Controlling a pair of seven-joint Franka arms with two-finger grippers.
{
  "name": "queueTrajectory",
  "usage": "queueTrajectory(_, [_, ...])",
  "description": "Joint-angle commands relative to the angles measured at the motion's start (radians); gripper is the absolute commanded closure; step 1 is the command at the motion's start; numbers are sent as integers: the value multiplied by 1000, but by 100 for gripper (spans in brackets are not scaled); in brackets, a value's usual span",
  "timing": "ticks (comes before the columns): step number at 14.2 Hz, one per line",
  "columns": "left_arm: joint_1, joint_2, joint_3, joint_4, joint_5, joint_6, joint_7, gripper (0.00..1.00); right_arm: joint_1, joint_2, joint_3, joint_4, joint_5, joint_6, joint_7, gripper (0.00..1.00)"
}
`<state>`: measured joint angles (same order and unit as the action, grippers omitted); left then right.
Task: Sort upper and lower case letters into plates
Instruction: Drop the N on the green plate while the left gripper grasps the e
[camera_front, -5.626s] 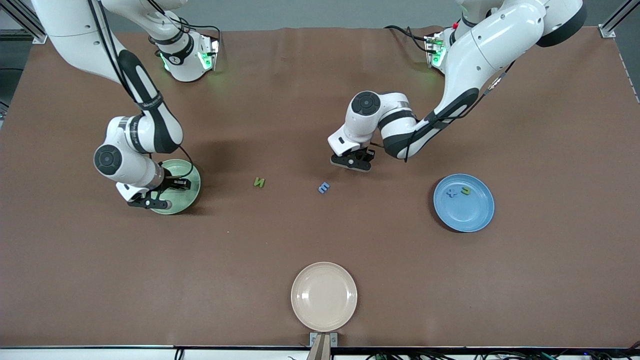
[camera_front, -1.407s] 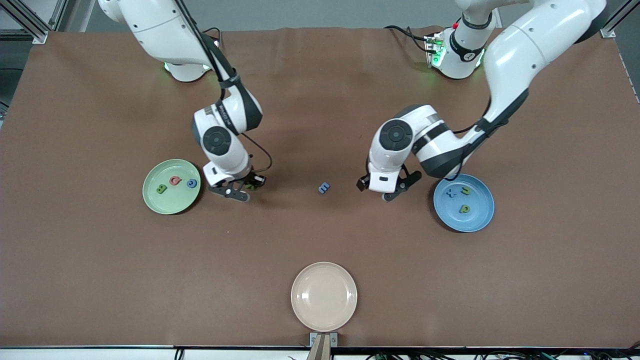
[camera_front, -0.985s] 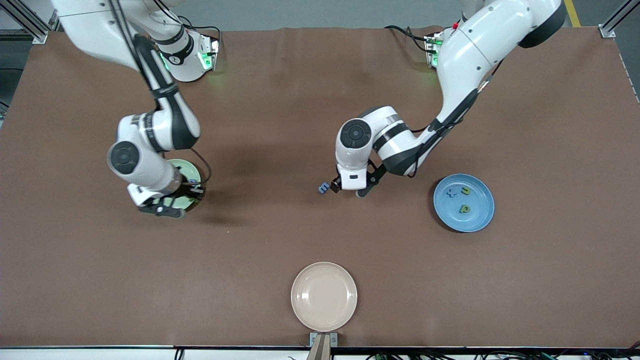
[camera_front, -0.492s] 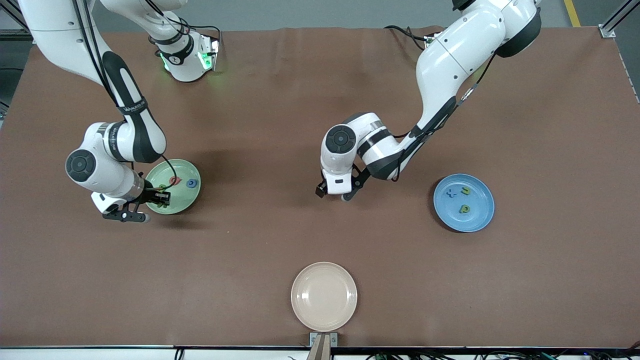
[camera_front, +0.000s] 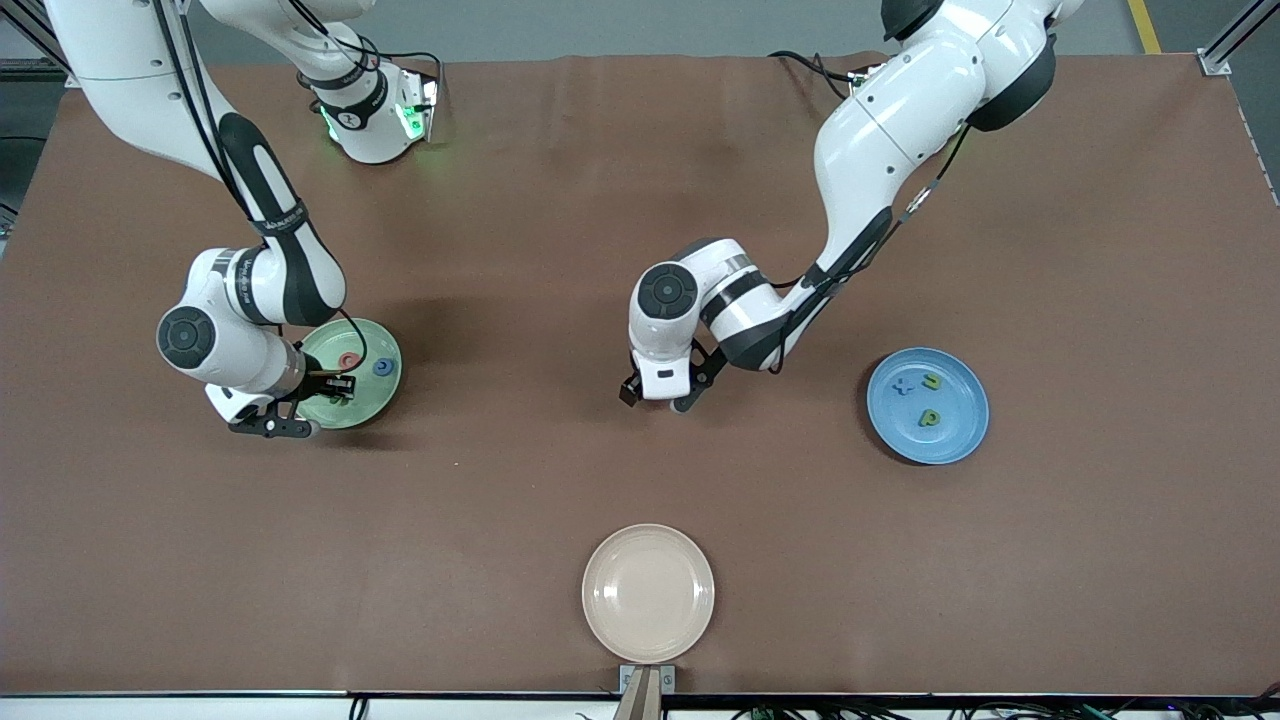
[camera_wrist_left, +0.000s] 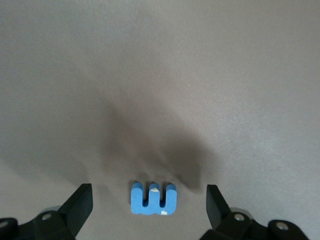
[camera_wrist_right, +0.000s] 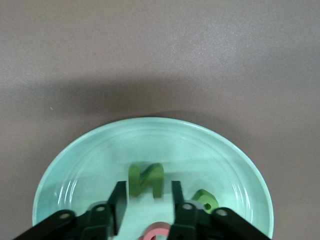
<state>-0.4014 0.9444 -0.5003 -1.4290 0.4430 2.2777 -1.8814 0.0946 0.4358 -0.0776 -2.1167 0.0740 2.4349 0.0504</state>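
The pale green plate (camera_front: 372, 402) lies toward the right arm's end of the table and holds a red letter (camera_front: 348, 360) and a blue letter (camera_front: 383, 368). My right gripper (camera_front: 335, 388) is low in this plate (camera_wrist_right: 100, 160), open. A green N (camera_wrist_right: 146, 180) lies between its fingers (camera_wrist_right: 119, 200) with a small gap each side. A blue letter (camera_wrist_left: 153, 198) lies on the table between the wide fingers (camera_wrist_left: 77, 207) of my open left gripper (camera_front: 655, 397), untouched. The blue plate (camera_front: 955, 435) holds three letters.
A cream plate (camera_front: 648, 593) lies at the table edge nearest the front camera. Another green letter (camera_wrist_right: 206, 201) and the red letter (camera_wrist_right: 157, 233) lie close by the right fingers in the plate.
My right gripper brought the green N from the table to the pale green plate and its jaws have parted. My left gripper moved from the blue plate to over the blue letter.
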Motion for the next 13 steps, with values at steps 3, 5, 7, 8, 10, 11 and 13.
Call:
queueTrajectory(3, [-19,27,14,39,-18,14,10,11,-7,-28,7,33,-14,-16,2,0])
queueTrajectory(5, [-19,28,14,41,-18,16,10,19,-12,-32,7,134,-32,-132,0,0])
queueTrajectory(7, [-19,30,14,41,-18,22,8,29,-22,-29,7,269,-66,-297,-3,0])
queueTrajectory(8, [-19,31,14,41,-20,23,7,31,-30,-29,7,328,-80,-372,-15,0])
queueTrajectory(10, [-25,33,14,41,-20,26,1,35,-53,-29,7,429,-86,-486,-64,0])
queueTrajectory(11, [-25,33,14,41,-26,26,1,37,-73,-29,7,478,-88,-532,-93,0])
queueTrajectory(13, [-28,33,14,41,-40,28,1,45,-108,-31,7,576,-89,-618,-135,0])
